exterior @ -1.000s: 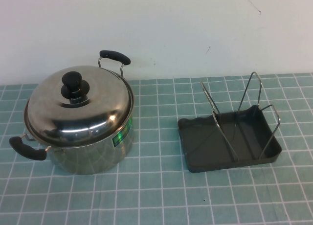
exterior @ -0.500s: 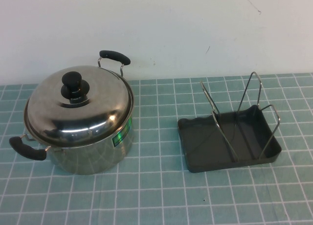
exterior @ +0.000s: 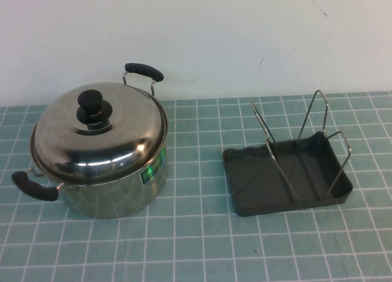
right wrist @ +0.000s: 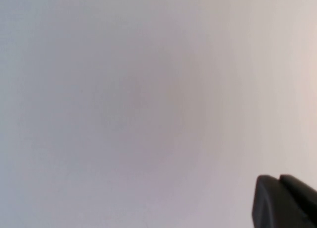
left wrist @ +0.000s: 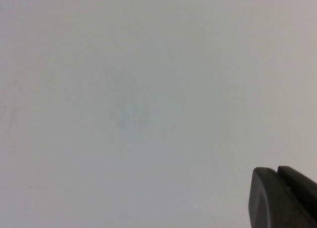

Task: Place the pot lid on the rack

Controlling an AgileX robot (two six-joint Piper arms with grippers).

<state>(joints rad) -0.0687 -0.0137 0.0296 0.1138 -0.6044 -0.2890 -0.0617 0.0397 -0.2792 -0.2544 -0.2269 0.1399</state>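
High view: the pot lid point(exterior: 98, 135) is seen seated squarely on the steel pot point(exterior: 107, 193) at the left of the frame, its black knob point(exterior: 92, 107) standing upright at the centre. The rack point(exterior: 288, 178) lies well apart at the right of the frame on the green tiled table point(exterior: 196, 251), its wire loops point(exterior: 275, 150) upright and nothing lodged between them. Neither arm is in this view, so the lift is judged not yet begun. The knob is best approached from straight above and pinched at its narrow waist; the lid should then be raised clear of the pot rim, tipped on edge, and lowered between two loops.

Left wrist view: only a blank pale surface is shown, with the left gripper point(left wrist: 285, 198) at the lower right of the frame, jaws pressed together and holding nothing.

Right wrist view: the same blank surface is met; the right gripper point(right wrist: 285, 200) sits at the lower right, jaws likewise closed and empty. They must be opened before the knob is reached.
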